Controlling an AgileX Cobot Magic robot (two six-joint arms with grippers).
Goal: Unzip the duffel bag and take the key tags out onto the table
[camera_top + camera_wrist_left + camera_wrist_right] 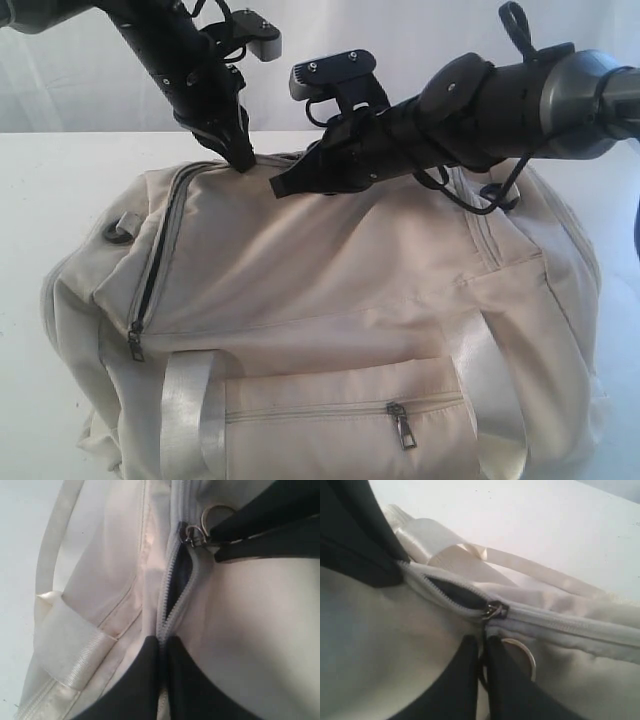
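Observation:
The cream duffel bag (330, 290) fills the white table (50, 190). My left gripper (241, 157) is shut, pinching the bag's top zipper seam (162, 639) at its closed end. My right gripper (283, 184) is shut on the metal ring of the top zipper pull (522, 655), just beside the slider (495, 611). Between the two grippers the zipper gapes a short way, showing dark lining (183, 577). In the left wrist view the right gripper's fingers (265, 530) hold the ring (214, 511). The key tags are hidden.
A shiny webbing handle (190, 410) loops over the front pocket, whose zipper pull (403, 427) hangs down. A side zipper (150, 280) runs down the bag's left end beside a black D-ring (118, 230). A second handle (530, 567) trails onto the table behind the bag.

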